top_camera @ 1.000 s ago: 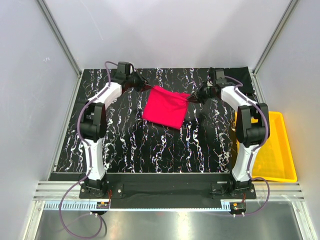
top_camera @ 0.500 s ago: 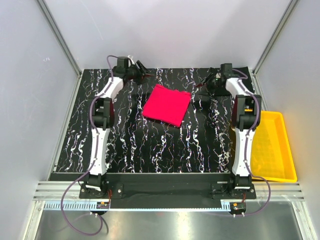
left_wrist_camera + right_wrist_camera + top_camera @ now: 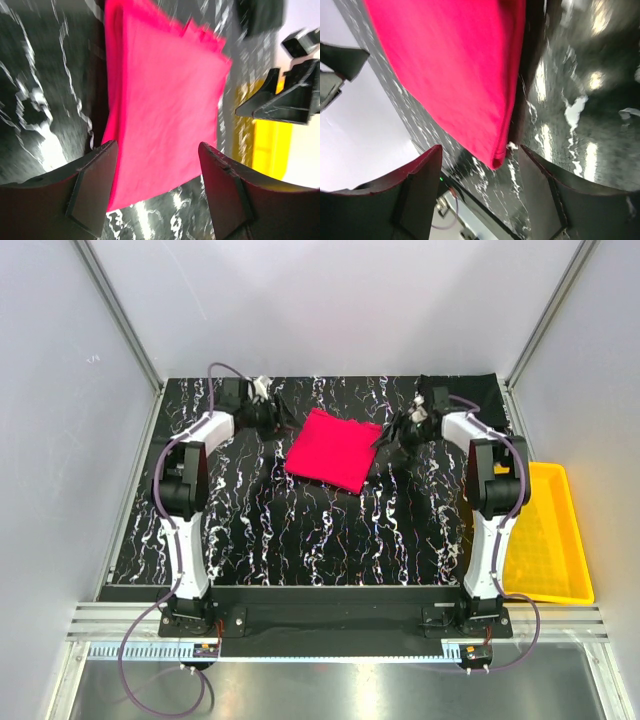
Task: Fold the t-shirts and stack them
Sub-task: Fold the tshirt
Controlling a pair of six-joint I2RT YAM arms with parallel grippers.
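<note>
The table, black with white veins, carries one neat item near its far middle. The yellow tray sits off its right edge, untouched.

The red t-shirt lies as a flat, folded, tilted square between the two arms. A second ago its far corners were pinched and its surface looked slightly rumpled. Now it rests smooth on the table with nothing gripping it. What looks like the black t-shirt is a plain dark patch at the far right corner, well apart from the red one. It is too dim to say whether it is folded.

Both arms have let go within the last second. They swung out from the shirt and have now drifted back near its left and right corners. The left pincer stands wide, with the red cloth in view beyond its parted fingers and not between them. The right pincer is also wide, holding nothing, with the shirt's folded edge just ahead of it.

I judge that the release marks the end of the red shirt's fold. Stacking is not yet done, since the two shirts still lie apart.
</note>
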